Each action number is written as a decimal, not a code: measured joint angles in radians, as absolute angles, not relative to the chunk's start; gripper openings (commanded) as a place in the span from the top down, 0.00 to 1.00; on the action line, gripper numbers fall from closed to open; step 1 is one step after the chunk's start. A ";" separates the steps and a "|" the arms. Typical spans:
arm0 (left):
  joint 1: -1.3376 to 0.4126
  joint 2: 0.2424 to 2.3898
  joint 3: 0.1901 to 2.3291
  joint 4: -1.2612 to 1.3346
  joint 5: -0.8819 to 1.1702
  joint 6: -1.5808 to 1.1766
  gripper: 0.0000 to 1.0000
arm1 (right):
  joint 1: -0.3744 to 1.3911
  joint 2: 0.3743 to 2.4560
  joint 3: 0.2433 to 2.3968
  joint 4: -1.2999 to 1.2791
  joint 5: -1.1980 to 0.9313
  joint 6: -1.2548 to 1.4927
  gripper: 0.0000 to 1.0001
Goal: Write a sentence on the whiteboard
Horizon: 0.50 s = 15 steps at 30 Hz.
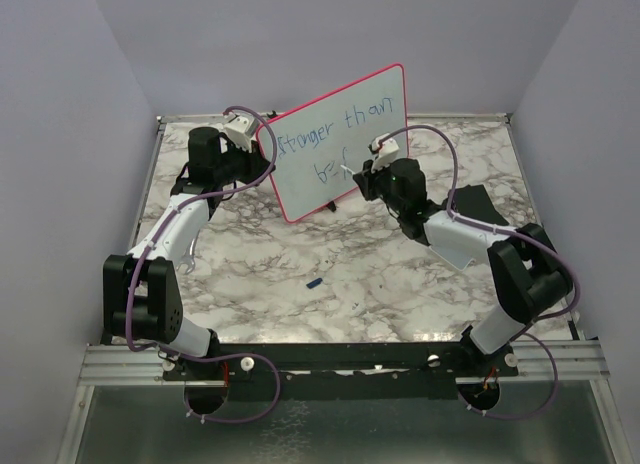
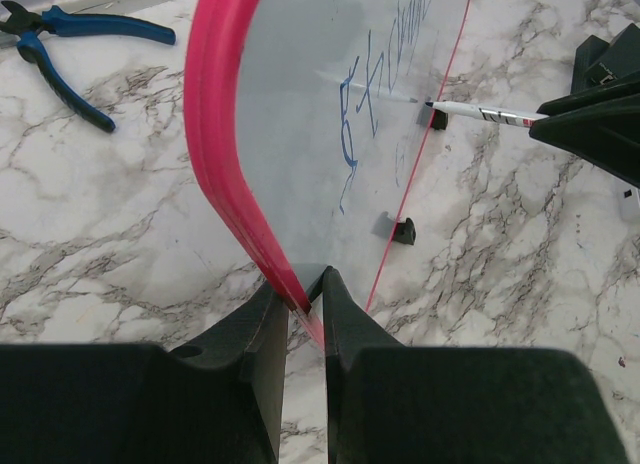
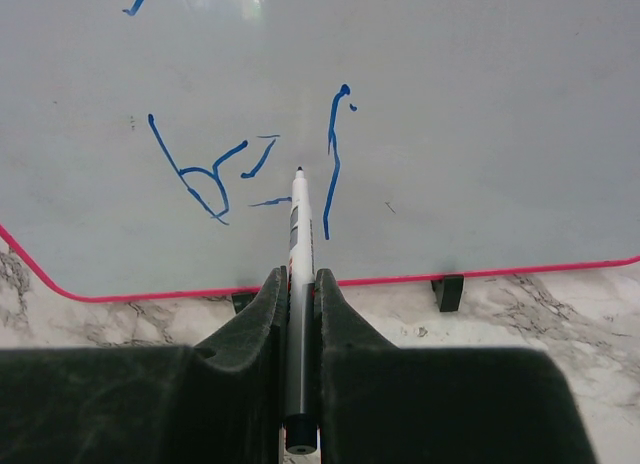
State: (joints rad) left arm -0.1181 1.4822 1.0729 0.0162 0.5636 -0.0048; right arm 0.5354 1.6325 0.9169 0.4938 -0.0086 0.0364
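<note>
Your right tool (image 3: 300,289) is clamped on the pen (image 3: 296,224). The pen points straight to 12 o'clock, with its tip at the board (image 3: 480,104), in the second row of the sentence (image 3: 215,169). I think the next letters go toward 3 o'clock. Your left tool (image 2: 304,296) pinches the board's pink edge.

I am counting one whiteboard (image 1: 300,189), standing on two black feet (image 3: 450,292) and carrying two rows of blue lettering (image 1: 300,144). Two arms are reaching toward it, one left arm (image 1: 175,229) and one right arm (image 1: 455,234). They are ending in one left gripper (image 2: 305,294) and one right gripper (image 3: 298,284), each showing two fingers. One marker (image 3: 297,234) is showing. One pair of blue-handled pliers (image 2: 95,24), one small blue piece (image 1: 314,282) and one dark pad (image 1: 470,199) are lying on the one marbled table (image 1: 400,284).
</note>
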 measured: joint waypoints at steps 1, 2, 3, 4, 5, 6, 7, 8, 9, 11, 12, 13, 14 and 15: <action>-0.118 1.482 1.073 0.016 0.563 -0.004 0.97 | 0.535 1.636 0.920 0.493 -0.009 0.036 0.99; -0.118 1.482 1.073 0.016 0.564 -0.004 0.97 | 0.535 1.638 0.923 0.492 -0.007 0.036 0.99; -0.118 1.482 1.073 0.016 0.564 -0.004 0.97 | 0.535 1.642 0.927 0.492 -0.004 0.036 0.99; -0.118 1.482 1.073 0.016 0.564 -0.004 0.97 | 0.535 1.645 0.930 0.492 -0.001 0.036 0.99; -0.118 1.482 1.073 0.016 0.564 -0.003 0.97 | 0.535 1.647 0.932 0.492 0.003 0.036 0.99; -0.118 1.482 1.073 0.016 0.563 -0.003 0.97 | 0.535 1.649 0.933 0.492 0.009 0.036 0.99; -0.118 1.482 1.073 0.016 0.564 -0.003 0.97 | 0.535 1.650 0.934 0.492 0.012 0.036 0.99; -0.118 1.482 1.073 0.016 0.563 -0.002 0.97 | 0.535 1.652 0.935 0.492 0.016 0.036 0.99; -0.118 1.482 1.073 0.016 0.563 -0.002 0.97 | 0.535 1.653 0.936 0.492 0.019 0.036 0.99; -0.118 1.482 1.073 0.016 0.562 -0.002 0.97 | 0.535 1.655 0.941 0.489 0.025 0.036 0.99; -0.118 1.482 1.073 0.016 0.562 -0.002 0.97 | 0.535 1.656 0.943 0.487 0.029 0.036 0.99; -0.118 1.482 1.073 0.016 0.562 -0.002 0.97 | 0.535 1.656 0.944 0.485 0.033 0.036 0.99; -0.118 1.482 1.073 0.016 0.561 -0.002 0.97 | 0.536 1.656 0.944 0.485 0.038 0.036 0.99; -0.118 1.482 1.073 0.016 0.561 -0.002 0.97 | 0.537 1.656 0.944 0.485 0.041 0.036 0.99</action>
